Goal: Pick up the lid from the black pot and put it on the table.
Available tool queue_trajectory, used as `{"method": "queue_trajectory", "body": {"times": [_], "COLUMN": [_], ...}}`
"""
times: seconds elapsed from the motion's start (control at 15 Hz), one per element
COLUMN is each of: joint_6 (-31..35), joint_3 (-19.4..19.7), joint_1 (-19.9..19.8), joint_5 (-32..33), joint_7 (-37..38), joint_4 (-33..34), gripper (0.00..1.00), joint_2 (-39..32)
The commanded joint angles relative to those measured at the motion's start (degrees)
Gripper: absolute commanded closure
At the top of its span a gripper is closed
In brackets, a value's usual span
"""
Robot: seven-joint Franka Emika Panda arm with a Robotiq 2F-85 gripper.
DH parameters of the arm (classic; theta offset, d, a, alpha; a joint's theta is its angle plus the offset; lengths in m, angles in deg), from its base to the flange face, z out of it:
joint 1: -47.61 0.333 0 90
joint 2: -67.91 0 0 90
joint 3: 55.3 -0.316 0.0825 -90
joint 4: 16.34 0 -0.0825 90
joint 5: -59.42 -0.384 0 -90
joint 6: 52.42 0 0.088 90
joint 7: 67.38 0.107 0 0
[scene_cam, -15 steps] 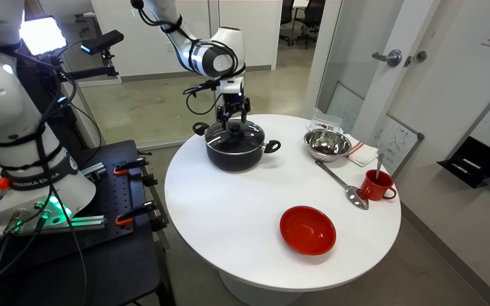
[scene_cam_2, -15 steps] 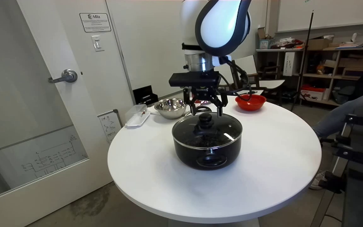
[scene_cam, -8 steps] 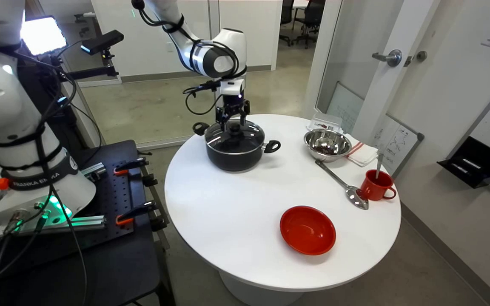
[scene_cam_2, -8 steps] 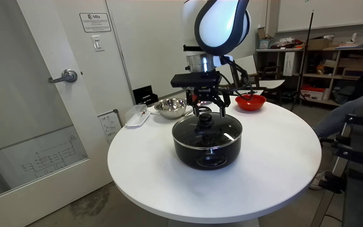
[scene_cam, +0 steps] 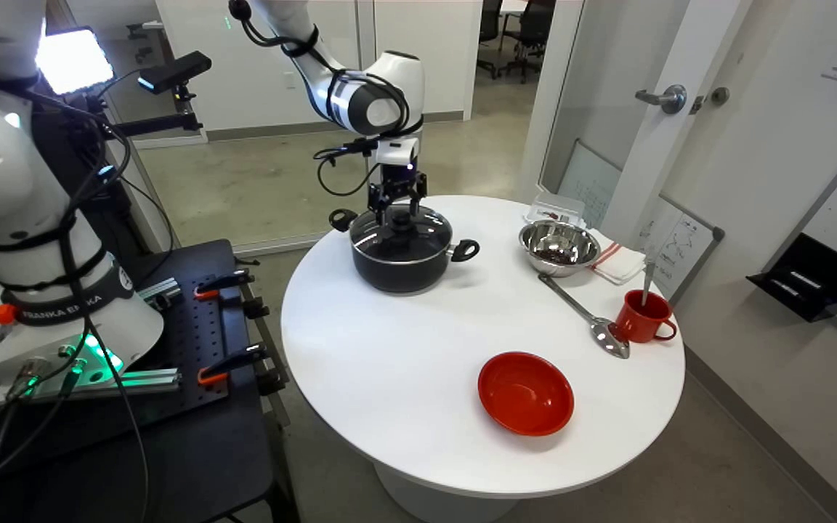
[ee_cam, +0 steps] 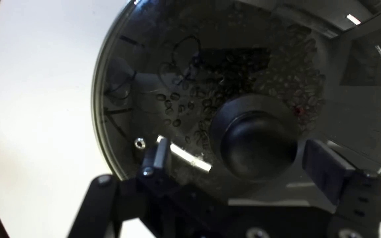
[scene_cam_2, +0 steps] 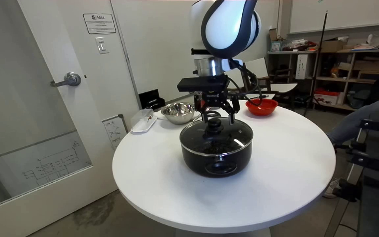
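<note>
Gripper (scene_cam_2: 218, 118) hangs just over the lid (scene_cam_2: 224, 141), fingers (ee_cam: 324, 172) spread clearly wider than the knob (ee_cam: 260, 145) and holding nothing. In the wrist view the knob shows between the fingers, nearer the finger at frame right — can't tell if those two touch, but there's a clear gap to the finger at frame left. The lid is right below the fingers, seated level on the black pot (scene_cam: 398, 274). Can't tell whether the fingers reach the glass. Seen through it, up-frame from the fingers: dark bean-like pieces (ee_cam: 298, 77), a red bit among them. Pot stands on the table (scene_cam: 389, 378) under the fingers, handles (scene_cam: 466, 250) out on opposite sides. In an exterior view, frame right of the fingers and well apart: steel bowl (scene_cam: 559, 247), clear plastic box (scene_cam: 555, 211) near it, striped cloth (scene_cam: 622, 264) just beside it, then a big spoon (scene_cam: 605, 334) lying flat, head beside the red mug (scene_cam: 641, 319), which has a utensil (scene_cam: 648, 282) standing in it. Red bowl (scene_cam: 526, 394) also well apart — below and right of the fingers in that frame
</note>
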Motion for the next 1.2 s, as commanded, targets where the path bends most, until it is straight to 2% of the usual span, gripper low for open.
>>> {"method": "queue_trajectory", "body": {"times": [0.0, 0.53, 0.67, 1.07, 1.13], "joint_6": [-0.63, 0.52, 0.76, 1.07, 1.06], "joint_3": [-1.07, -1.29, -1.23, -1.2, -1.2], "joint_1": [-0.7, -0.99, -1.06, -1.33, -1.35], "joint_5": [-1.52, -1.89, -1.81, -1.85, -1.84], "joint_7": [-0.77, -0.89, -0.94, -1.1, -1.12], "joint_4": [1.85, 2.31, 2.45, 2.93, 3.03], "gripper": [0.0, 0.0, 0.26, 0.71, 0.73], "joint_2": [-1.19, -1.75, -1.88, -1.89, -1.88]}}
